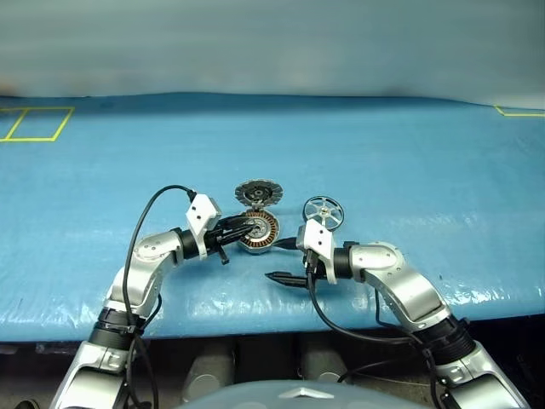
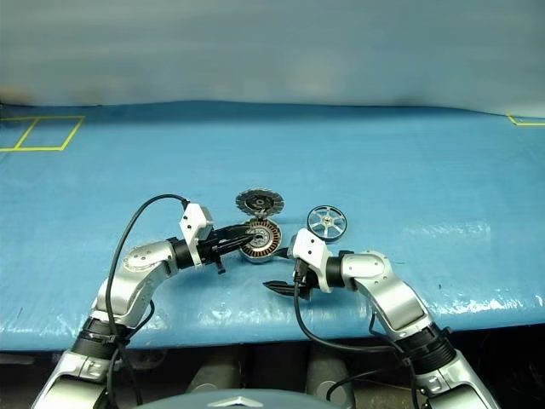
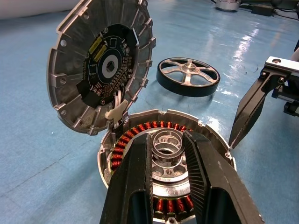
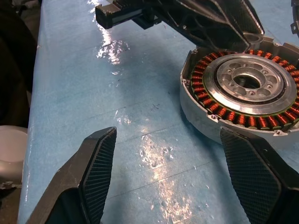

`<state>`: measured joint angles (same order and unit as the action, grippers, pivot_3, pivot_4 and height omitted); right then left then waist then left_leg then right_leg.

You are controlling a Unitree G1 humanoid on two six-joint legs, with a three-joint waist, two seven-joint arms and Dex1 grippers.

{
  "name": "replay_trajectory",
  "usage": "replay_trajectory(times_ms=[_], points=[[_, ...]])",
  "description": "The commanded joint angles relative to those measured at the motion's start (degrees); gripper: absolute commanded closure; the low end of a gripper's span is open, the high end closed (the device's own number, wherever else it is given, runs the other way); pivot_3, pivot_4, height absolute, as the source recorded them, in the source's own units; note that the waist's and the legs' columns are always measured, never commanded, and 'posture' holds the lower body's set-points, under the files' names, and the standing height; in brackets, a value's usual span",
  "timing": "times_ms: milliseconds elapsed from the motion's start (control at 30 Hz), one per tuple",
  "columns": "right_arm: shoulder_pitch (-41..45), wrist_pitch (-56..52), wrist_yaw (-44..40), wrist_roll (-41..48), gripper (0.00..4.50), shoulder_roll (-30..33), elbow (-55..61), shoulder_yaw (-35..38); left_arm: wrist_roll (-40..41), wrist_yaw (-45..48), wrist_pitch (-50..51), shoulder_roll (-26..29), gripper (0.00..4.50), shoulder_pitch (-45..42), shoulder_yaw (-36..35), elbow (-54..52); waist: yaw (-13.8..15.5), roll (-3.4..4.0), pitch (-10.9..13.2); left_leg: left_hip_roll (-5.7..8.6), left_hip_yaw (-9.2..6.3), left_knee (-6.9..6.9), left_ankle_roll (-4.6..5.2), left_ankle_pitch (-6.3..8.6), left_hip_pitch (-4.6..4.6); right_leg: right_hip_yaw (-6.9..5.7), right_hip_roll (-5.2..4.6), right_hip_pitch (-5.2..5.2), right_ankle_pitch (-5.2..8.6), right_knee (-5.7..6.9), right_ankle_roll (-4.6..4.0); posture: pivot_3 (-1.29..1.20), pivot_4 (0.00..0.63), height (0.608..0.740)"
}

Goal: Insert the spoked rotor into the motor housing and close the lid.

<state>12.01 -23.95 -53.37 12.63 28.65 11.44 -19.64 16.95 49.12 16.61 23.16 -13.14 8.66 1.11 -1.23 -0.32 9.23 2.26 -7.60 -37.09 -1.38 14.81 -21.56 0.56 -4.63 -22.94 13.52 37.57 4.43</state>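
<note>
Your round grey metal motor housing (image 1: 258,230), ringed inside with copper-brown windings, lies open on the blue table cover (image 1: 409,162), near the middle of the scene. Its lid (image 1: 257,193), a grey disc with a dark inner face, stands up from the housing's far edge, hinged there and facing you. The small silver spoked rotor (image 1: 323,210) lies flat on the cover just right of the housing, apart from it.

Your left gripper (image 1: 247,227) reaches in from the left, over the housing; in the left wrist view its two black fingers (image 3: 135,186) stand a little apart over the central hub, hiding the near windings. You cannot tell there whether they press on the hub or hang just above it.

Your right gripper (image 4: 168,168) sits just near and right of the housing, jaws spread wide with nothing between them. One fingertip (image 1: 277,277) points left along the cover.
</note>
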Motion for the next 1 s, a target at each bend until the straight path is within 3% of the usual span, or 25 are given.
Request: replay_trajectory(times_ms=[33, 800, 967, 1000], points=[[0.0, 1.1, 0.3, 0.1, 0.79, -0.2, 2.1, 0.5, -0.9, 1.0, -1.5, -0.5, 3.83, -1.2, 1.1, 0.7, 0.0, 0.00, 0.0, 0.00, 0.00, 0.00, 0.00, 0.00, 0.00, 0.00, 0.00, 0.00, 0.00, 0.00, 0.00, 0.00, 0.150, 0.740], [-0.2, 1.3, 1.6, -0.5, 0.79, 0.1, 2.6, 0.9, -4.8, -1.0, -4.3, -1.4, 3.83, -2.8, 1.5, 5.4, -0.1, 0.00, 0.0, 0.00, -0.01, -0.02, 0.00, -0.01, 0.00, 0.00, 0.00, 0.00, -0.01, 0.01, 0.00, 0.00, 0.150, 0.740], [-0.2, 1.4, 1.8, -0.8, 0.79, -0.1, 2.6, 0.8, -3.9, -1.7, -4.2, -2.4, 2.19, -2.6, 0.3, 5.3, -0.1, 0.00, 0.0, 0.00, -0.01, -0.02, 0.01, -0.01, 0.01, 0.00, 0.00, 0.01, -0.01, 0.02, 0.01, 0.00, 0.150, 0.740], [-0.2, 1.4, 1.8, -0.8, 0.79, -0.1, 2.5, 0.8, -3.6, -1.6, -4.2, -2.5, 2.19, -2.6, 0.1, 5.1, 0.0, 0.00, 0.0, 0.00, 0.00, -0.03, 0.00, -0.01, 0.01, 0.00, 0.00, 0.01, -0.01, 0.02, 0.01, 0.00, 0.150, 0.740]])
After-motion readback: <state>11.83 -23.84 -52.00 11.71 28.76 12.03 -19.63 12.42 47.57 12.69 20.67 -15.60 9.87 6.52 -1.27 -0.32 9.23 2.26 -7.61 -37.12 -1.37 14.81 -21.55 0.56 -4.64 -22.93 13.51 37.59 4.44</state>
